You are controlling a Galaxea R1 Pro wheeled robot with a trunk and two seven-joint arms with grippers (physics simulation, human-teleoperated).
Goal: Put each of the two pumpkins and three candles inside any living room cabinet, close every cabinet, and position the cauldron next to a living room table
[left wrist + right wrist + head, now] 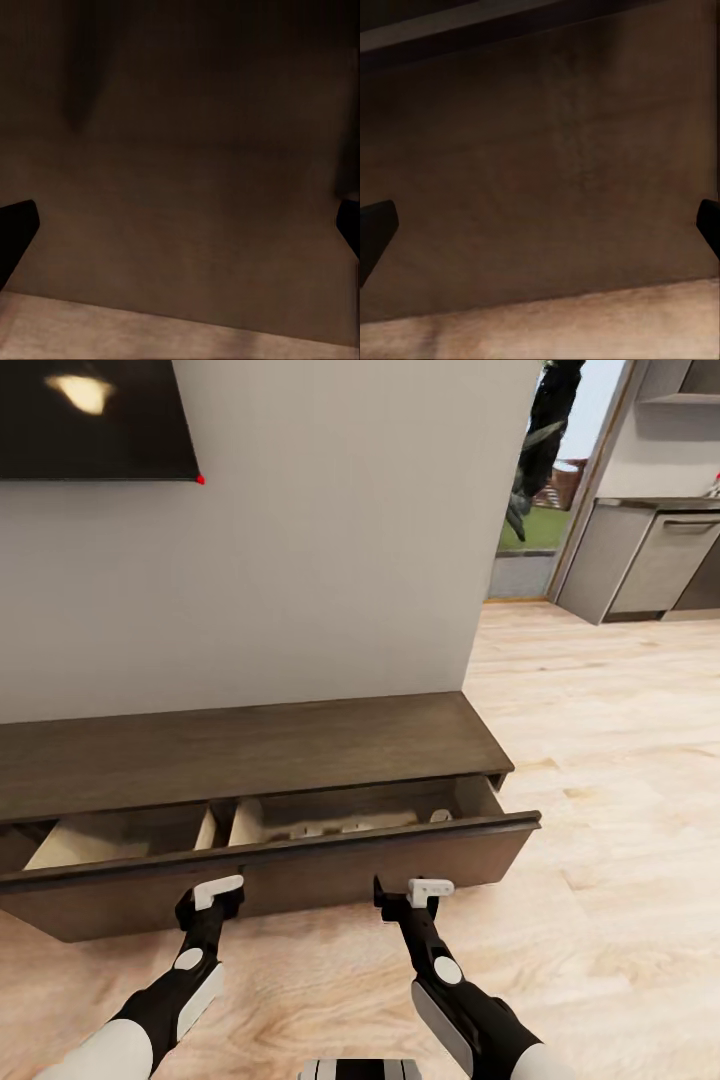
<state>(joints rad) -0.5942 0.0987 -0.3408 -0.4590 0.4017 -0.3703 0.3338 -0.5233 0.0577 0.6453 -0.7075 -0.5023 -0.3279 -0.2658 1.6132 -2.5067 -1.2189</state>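
The long dark-brown cabinet [250,745] stands against the wall, its wide drawer [300,865] pulled partly out and showing a pale wood interior. Small cream shapes [355,826], possibly candles, peek over the drawer front. My left gripper [215,895] and right gripper [415,890] both sit against the drawer front, side by side. In the left wrist view the gripper [180,225] is open, its dark fingertips [15,232] spread wide before the brown panel. The right gripper [540,225] is open the same way, close to the panel [547,150]. The pumpkins and the cauldron are out of view.
A dark TV screen [90,420] hangs on the wall above the cabinet. Light wood floor [620,760] spreads to the right toward a glass doorway [540,490] and grey kitchen units [650,560].
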